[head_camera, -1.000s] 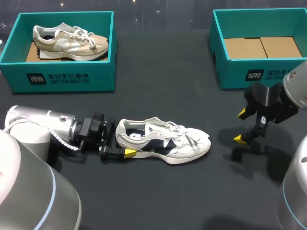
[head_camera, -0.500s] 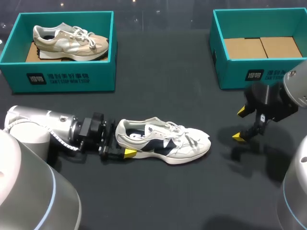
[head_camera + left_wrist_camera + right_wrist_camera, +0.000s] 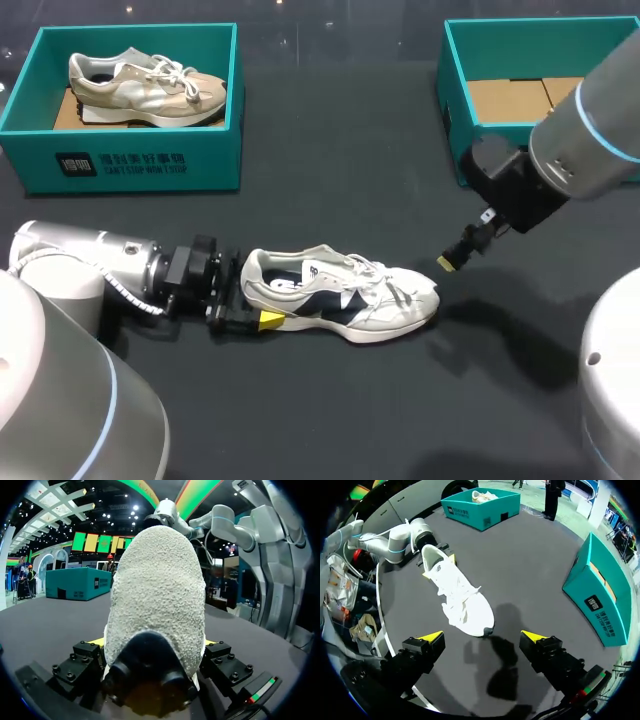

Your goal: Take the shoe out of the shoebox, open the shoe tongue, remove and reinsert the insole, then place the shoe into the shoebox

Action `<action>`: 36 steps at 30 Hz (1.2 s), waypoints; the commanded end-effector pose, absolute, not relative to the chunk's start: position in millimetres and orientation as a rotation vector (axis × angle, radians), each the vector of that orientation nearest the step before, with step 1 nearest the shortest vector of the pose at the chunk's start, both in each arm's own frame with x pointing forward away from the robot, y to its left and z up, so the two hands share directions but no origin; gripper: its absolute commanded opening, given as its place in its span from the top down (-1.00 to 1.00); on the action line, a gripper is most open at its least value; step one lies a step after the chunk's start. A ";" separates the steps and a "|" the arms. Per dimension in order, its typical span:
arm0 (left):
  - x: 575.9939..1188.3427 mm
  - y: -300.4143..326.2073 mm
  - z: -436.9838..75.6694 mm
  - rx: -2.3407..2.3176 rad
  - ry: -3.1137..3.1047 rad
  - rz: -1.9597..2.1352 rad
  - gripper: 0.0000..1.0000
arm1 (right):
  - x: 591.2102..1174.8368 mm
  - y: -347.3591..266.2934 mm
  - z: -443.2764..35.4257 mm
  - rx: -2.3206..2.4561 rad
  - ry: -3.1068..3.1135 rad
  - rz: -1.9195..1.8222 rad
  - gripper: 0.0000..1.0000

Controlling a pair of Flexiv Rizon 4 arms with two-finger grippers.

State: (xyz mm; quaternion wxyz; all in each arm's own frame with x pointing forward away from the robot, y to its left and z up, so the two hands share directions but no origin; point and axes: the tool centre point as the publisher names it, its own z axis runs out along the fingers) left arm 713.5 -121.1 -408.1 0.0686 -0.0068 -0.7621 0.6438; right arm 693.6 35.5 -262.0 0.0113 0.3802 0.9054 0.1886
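Within left tool (image 3: 154, 644) grip, shoe (image 3: 156, 575) heel

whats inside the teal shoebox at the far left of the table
A beige shoe lies in the shoebox, toe toward the table's middle, on brown cardboard. The shoe and the box's front wall cover most of the floor, so anything beneath cannot be seen.

light: bright overhead | shadow: soft, beside shoe (image 3: 345, 300) toe | glare: seemingly faint

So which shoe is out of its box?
The white and navy shoe, on the table in the left gripper. The beige shoe sits inside a teal box.
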 end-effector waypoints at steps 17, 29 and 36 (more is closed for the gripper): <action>711.8 -121.2 -408.7 -0.019 -2.295 1.940 1.00 | 696.8 125.5 -258.8 1.689 2.588 0.076 -1.00; 711.8 -121.2 -408.7 -0.019 -2.295 1.940 1.00 | 694.4 138.9 -262.2 1.769 2.572 0.088 -1.00; 711.8 -121.2 -408.7 -0.019 -2.295 1.940 1.00 | 694.8 180.6 -261.0 1.849 2.427 -0.069 -1.00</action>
